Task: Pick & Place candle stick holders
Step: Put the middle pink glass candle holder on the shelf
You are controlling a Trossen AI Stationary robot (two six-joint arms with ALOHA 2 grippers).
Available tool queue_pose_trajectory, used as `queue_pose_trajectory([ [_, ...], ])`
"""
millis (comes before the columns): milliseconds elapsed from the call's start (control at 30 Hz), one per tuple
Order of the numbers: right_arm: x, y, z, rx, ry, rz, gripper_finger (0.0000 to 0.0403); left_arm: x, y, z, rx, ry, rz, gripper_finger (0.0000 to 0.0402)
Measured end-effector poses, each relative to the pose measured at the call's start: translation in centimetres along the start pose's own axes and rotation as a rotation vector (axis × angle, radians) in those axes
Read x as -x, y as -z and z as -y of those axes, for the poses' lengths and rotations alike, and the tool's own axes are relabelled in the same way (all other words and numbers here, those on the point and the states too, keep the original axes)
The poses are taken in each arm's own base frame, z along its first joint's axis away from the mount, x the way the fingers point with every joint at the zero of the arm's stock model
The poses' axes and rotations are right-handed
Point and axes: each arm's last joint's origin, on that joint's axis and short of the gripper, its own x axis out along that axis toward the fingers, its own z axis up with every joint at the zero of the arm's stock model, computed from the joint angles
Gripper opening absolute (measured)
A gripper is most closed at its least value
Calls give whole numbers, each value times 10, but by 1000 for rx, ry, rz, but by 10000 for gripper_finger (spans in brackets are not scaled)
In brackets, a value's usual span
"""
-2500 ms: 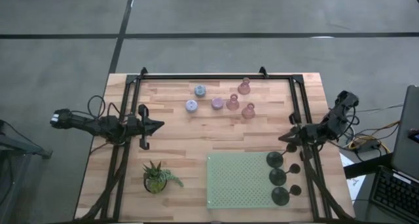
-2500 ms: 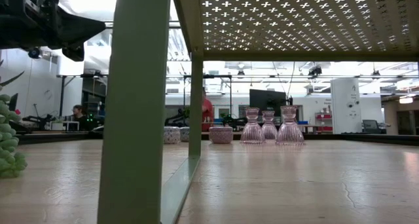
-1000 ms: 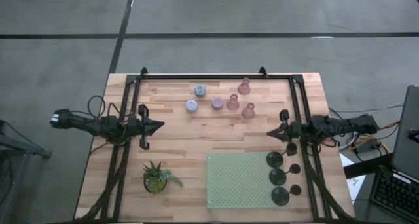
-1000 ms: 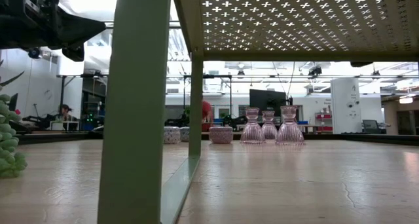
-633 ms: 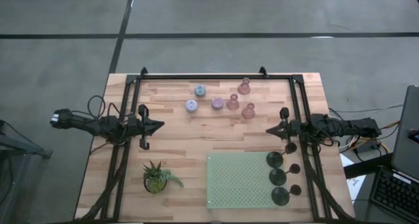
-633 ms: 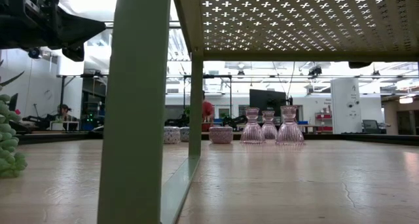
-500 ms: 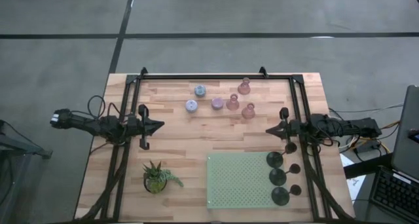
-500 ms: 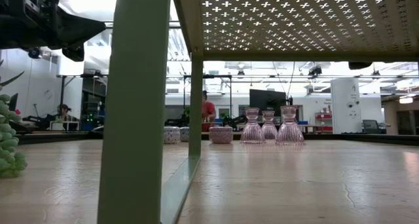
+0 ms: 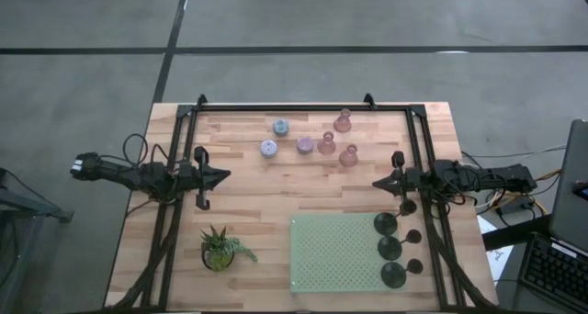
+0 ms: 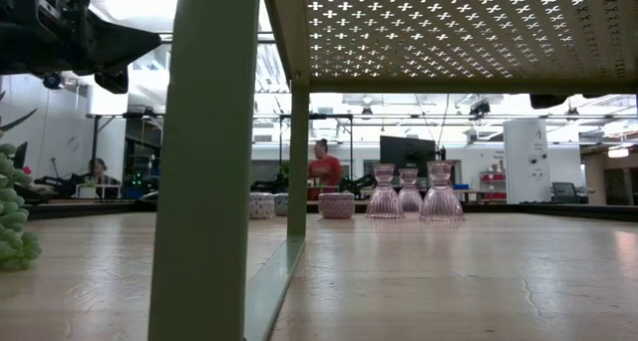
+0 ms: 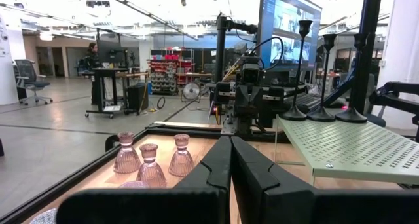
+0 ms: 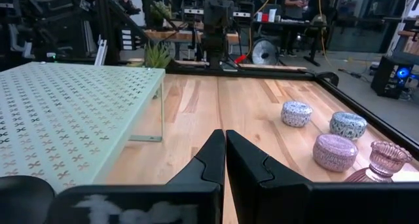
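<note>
Three pink bell-shaped holders (image 9: 343, 121) (image 9: 326, 143) (image 9: 349, 155) and three short round lilac and pale-blue ones (image 9: 280, 127) (image 9: 268, 149) (image 9: 305, 145) stand on their bases on the table's far middle. Three black thin-stemmed holders (image 9: 386, 224) (image 9: 390, 248) (image 9: 395, 274) stand on the right edge of a green perforated stand (image 9: 335, 252). My left gripper (image 9: 223, 176) is shut and empty at the table's left. My right gripper (image 9: 376, 183) is shut and empty at the right, just beyond the stand's far right corner, pointing left. Its wrist view shows the shut fingers (image 12: 224, 137) and the round holders (image 12: 334, 152).
A small green potted plant (image 9: 220, 248) stands near the front left. A black frame (image 9: 285, 107) runs along the table's far and side edges. Bare wood lies between the two grippers. A person (image 10: 324, 167) shows in the room behind.
My right gripper has crept a little toward the table's left, still shut. The holders have stayed where they were.
</note>
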Motion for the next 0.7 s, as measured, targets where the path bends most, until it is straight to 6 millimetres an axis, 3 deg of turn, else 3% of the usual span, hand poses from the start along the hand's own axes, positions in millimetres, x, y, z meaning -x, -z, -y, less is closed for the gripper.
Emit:
queue_pose_trajectory([
  [700,0,0,0,0,2,-1,9,0,-2,0,-11,-1,15,12],
])
